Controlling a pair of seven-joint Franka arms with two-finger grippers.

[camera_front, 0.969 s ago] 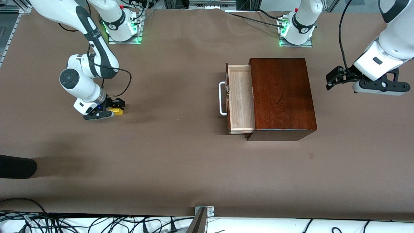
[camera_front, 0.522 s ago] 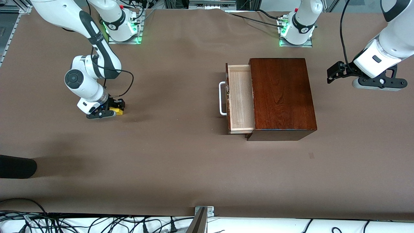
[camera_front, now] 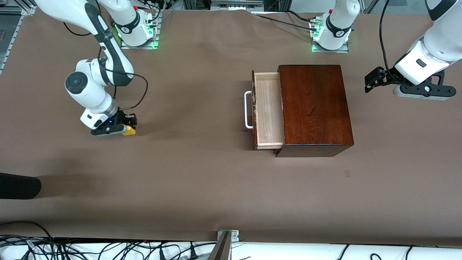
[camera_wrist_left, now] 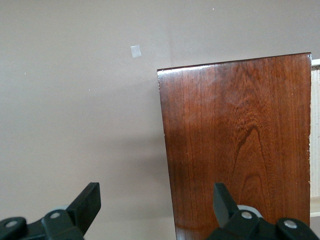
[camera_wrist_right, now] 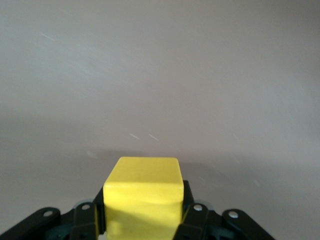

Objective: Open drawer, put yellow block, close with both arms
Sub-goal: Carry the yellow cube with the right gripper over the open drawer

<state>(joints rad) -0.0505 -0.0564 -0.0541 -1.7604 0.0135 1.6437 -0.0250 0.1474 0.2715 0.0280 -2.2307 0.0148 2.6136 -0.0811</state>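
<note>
The drawer [camera_front: 267, 110] is pulled out of the dark wooden box [camera_front: 314, 108], its pale tray empty and its white handle [camera_front: 247, 110] toward the right arm's end. My right gripper [camera_front: 128, 125] is shut on the yellow block [camera_front: 129, 130] low over the table at the right arm's end. In the right wrist view the yellow block [camera_wrist_right: 142, 197] sits between the fingers [camera_wrist_right: 82, 220]. My left gripper [camera_front: 371, 83] is open and empty, in the air beside the box at the left arm's end. The left wrist view shows the box top [camera_wrist_left: 240, 145] past the open fingers [camera_wrist_left: 87, 202].
Brown paper covers the table [camera_front: 202, 180]. A black object [camera_front: 18, 186] lies at the table's edge near the front camera at the right arm's end. The arm bases [camera_front: 137, 29] stand along the edge farthest from the front camera. Cables run along the near edge.
My right gripper has shifted slightly with the yellow block held in it, ending a little nearer to the front camera. My left gripper has shifted slightly beside the box.
</note>
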